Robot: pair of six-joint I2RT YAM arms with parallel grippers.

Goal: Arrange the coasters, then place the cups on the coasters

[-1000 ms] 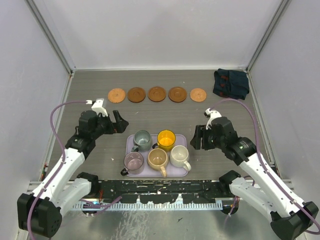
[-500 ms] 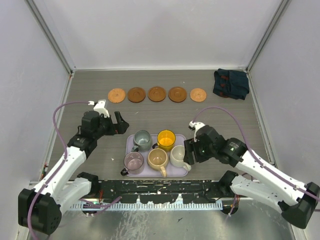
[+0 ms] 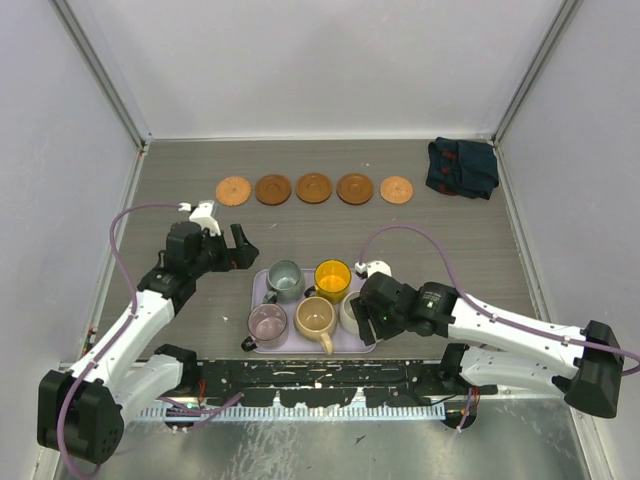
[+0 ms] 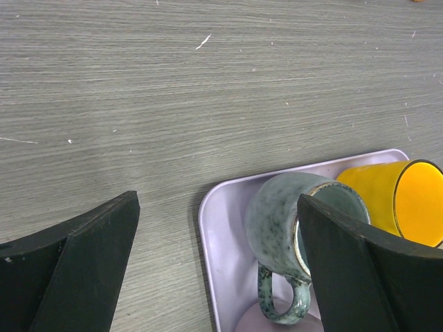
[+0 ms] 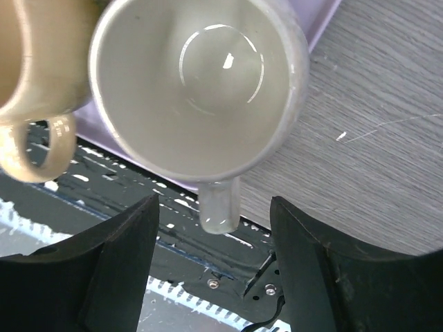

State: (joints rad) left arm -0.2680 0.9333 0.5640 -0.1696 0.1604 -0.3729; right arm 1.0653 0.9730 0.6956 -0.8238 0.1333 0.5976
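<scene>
Right arm [image 3: 500, 325] swung in off the open desk [image 3: 440, 240] and now sits over the near-right corner of the lavender tray [image 4: 211, 228]; left arm [image 3: 140, 310] barely shifted. Right fingers [image 5: 118, 263] stand apart, nothing clamped, w/ the handle of the cream white cup [image 5: 201, 90] in the gap btwn their tips and the bowl just ahead. Left fingers [image 4: 76, 263] spread wide, empty, by the tray's far-left corner near the grey-green cup [image 4: 277, 214]. All five cups on tray, incl. yellow cup [image 4: 408, 197], tan cup [image 5: 28, 62], pinkish-purple cup [image 3: 267, 322]. Five coasters [image 3: 314, 188] in a row at far side, none loaded. Handling est.: glazed ceramic, rigid, prob. slick and chippable, light enough for one arm. Handle is thin; rim wall on the side away from the tan cup looks the surer hold. Neighbours crowd close, so lift straight up.
</scene>
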